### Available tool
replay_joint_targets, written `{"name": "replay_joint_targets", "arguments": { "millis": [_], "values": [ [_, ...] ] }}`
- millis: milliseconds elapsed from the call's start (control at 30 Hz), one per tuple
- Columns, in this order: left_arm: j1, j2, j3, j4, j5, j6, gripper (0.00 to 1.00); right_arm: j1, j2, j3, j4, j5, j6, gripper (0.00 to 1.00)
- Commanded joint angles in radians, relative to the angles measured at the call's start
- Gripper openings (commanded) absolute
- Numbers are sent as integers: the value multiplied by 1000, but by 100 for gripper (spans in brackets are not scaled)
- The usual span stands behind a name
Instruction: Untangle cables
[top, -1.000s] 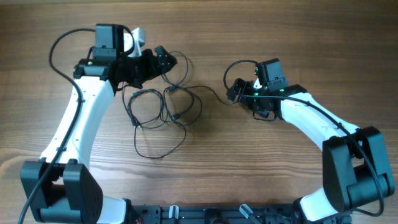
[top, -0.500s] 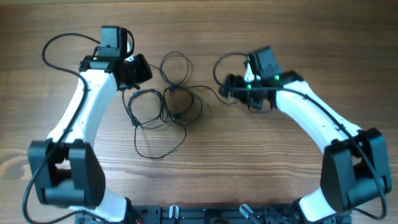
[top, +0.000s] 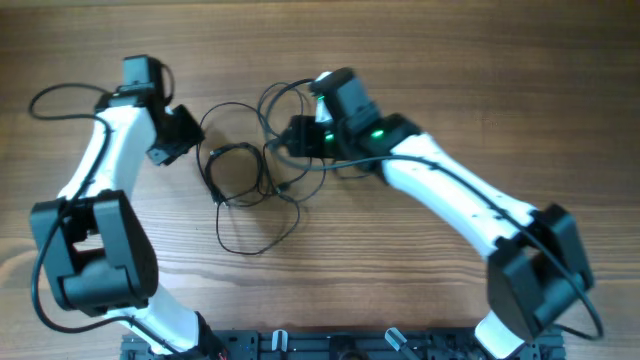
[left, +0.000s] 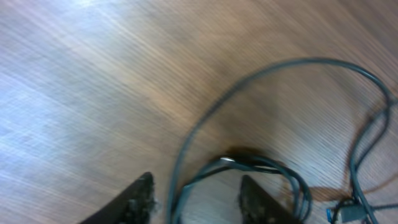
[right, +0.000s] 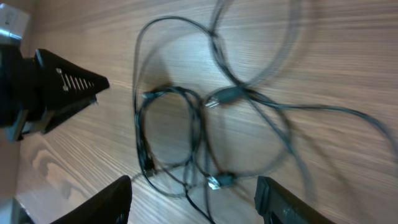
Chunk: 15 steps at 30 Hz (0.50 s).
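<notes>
The cables (right: 227, 94) lay tangled on the counter (top: 450, 60), away from its near edge. Left end effector (left: 199, 200) stood apart astride one cord. Right end effector (right: 196, 200) gaped above them.

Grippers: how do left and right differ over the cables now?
Left gripper sits at the left edge of the cables, a strand between its jaws; right gripper hovers over the upper right loops. Right jaws stand wider than left. Both are open, neither gripping.

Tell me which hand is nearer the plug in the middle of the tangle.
Right. The right hand hangs just beyond the plug; the left hand is farther off to its left.
</notes>
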<state>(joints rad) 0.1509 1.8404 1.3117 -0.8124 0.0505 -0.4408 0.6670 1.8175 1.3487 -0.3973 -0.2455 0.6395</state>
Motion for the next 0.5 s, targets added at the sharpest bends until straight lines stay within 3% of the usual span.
{"name": "replay_joint_targets", "arguments": {
  "millis": [0, 100, 467],
  "values": [
    [83, 8, -22, 45, 46, -90, 48, 69, 84, 0, 65, 117, 17, 63],
    [105, 8, -61, 101, 50, -130, 49, 109, 138, 0, 154, 118, 15, 57],
    [89, 8, -82, 168, 121, -144, 52, 187, 293, 0, 446, 142, 12, 59]
  ]
}}
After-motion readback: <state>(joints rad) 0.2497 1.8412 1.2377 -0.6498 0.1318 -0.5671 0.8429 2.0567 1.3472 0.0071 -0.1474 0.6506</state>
